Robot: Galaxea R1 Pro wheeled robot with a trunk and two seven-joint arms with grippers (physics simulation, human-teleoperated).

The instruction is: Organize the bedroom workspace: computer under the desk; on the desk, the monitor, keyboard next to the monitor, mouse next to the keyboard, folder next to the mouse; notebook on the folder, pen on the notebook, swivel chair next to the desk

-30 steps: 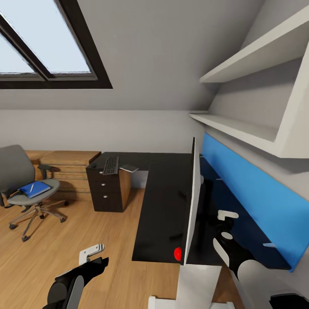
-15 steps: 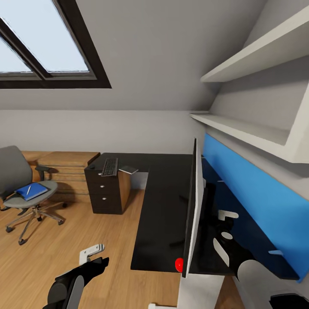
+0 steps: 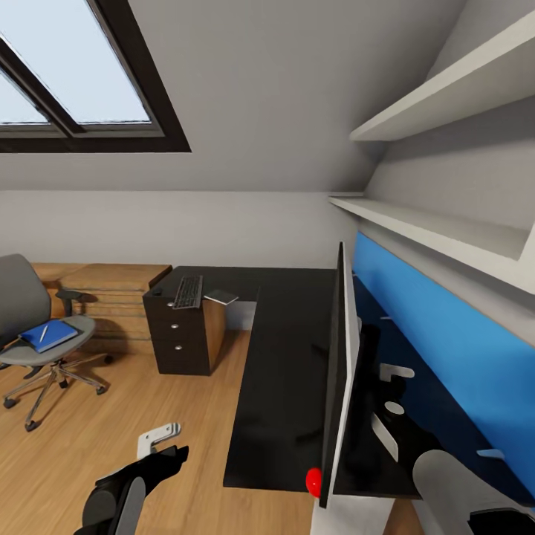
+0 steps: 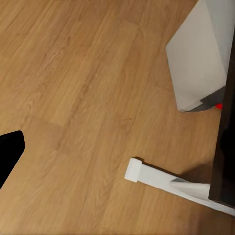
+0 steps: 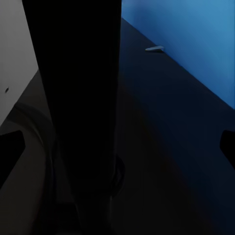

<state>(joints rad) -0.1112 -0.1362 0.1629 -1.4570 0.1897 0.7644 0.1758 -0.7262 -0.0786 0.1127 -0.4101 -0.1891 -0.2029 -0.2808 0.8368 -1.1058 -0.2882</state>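
The desk (image 3: 286, 371) runs up the centre of the head view, a long black top with a blue panel (image 3: 438, 349) along its right edge under white wall shelves (image 3: 446, 230). The monitor (image 3: 338, 386) stands edge-on on it at lower centre-right, with a small red thing (image 3: 313, 481) at its foot. At the left edge, the swivel chair (image 3: 33, 334) sits on the wood floor (image 3: 111, 431), well apart from the desk, with the folder (image 3: 49, 335) on its seat and the pen (image 3: 44, 332) lying on the folder. On the black drawer unit (image 3: 186, 327) at mid-left lie the keyboard (image 3: 188, 291) and, just beside it, the notebook (image 3: 221, 297).

The left gripper (image 3: 157, 440) hangs over floor at lower left; the right gripper (image 3: 392, 386) sits behind the monitor.

The left wrist view adds the desk's white leg (image 4: 203, 54) and long foot (image 4: 171, 183) on the planks. The right wrist view adds the monitor's stem (image 5: 81, 107) up close, between that gripper's widely parted fingertips (image 5: 10, 147). Whether the left jaws are apart or together cannot be told.
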